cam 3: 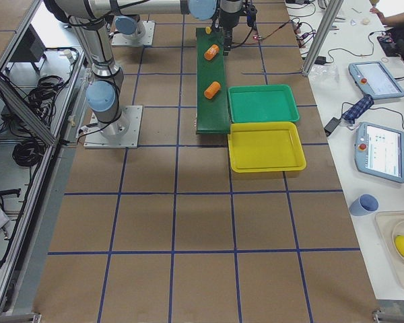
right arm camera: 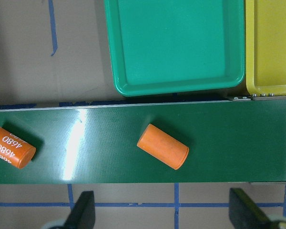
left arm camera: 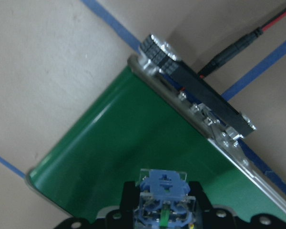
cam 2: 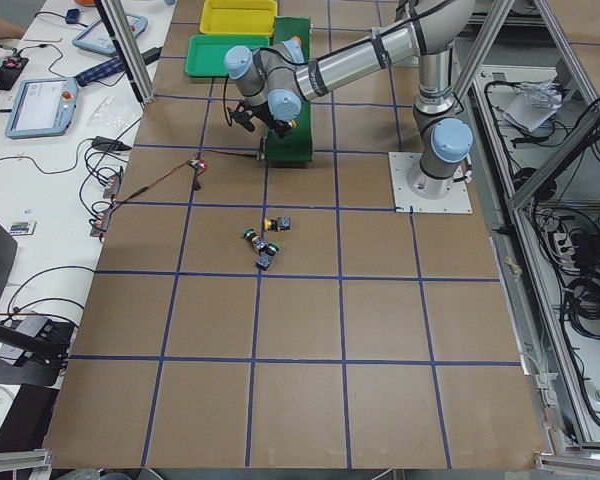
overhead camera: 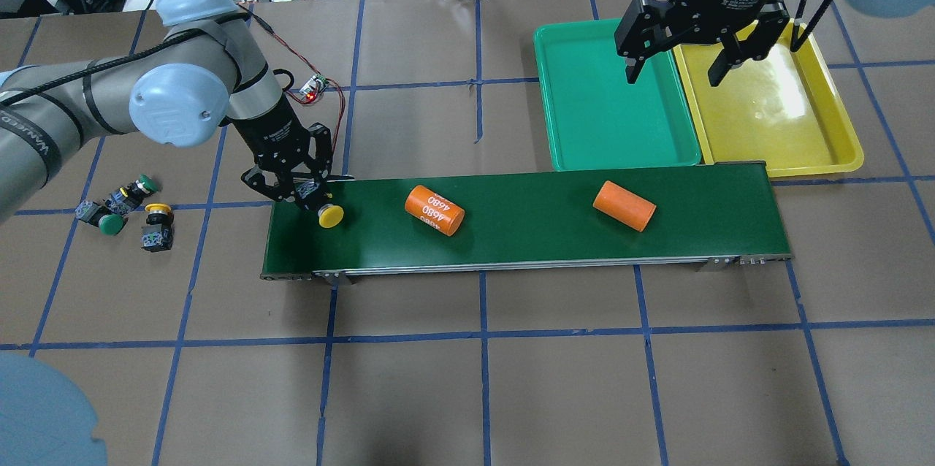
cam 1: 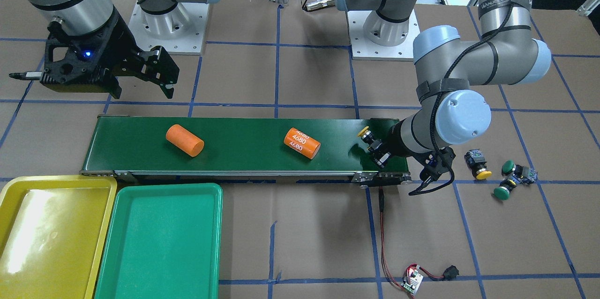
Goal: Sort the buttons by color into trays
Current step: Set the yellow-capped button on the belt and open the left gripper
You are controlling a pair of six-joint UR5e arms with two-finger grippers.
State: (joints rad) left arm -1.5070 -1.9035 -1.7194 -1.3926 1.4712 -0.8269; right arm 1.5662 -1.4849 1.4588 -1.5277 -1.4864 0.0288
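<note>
One yellow button [overhead camera: 331, 215] gripped by left end effector [overhead camera: 308, 196] at belt [overhead camera: 540, 239] end (right end effector [overhead camera: 674, 77] gapes).

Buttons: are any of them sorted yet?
Not yet. Done: nothing, the yellow tray and green tray hold no buttons. In hand: the left fingers grip one yellow button at the belt's end. Left: the other yellow button and two green buttons lie on the table, and the right fingers are open and empty.
</note>
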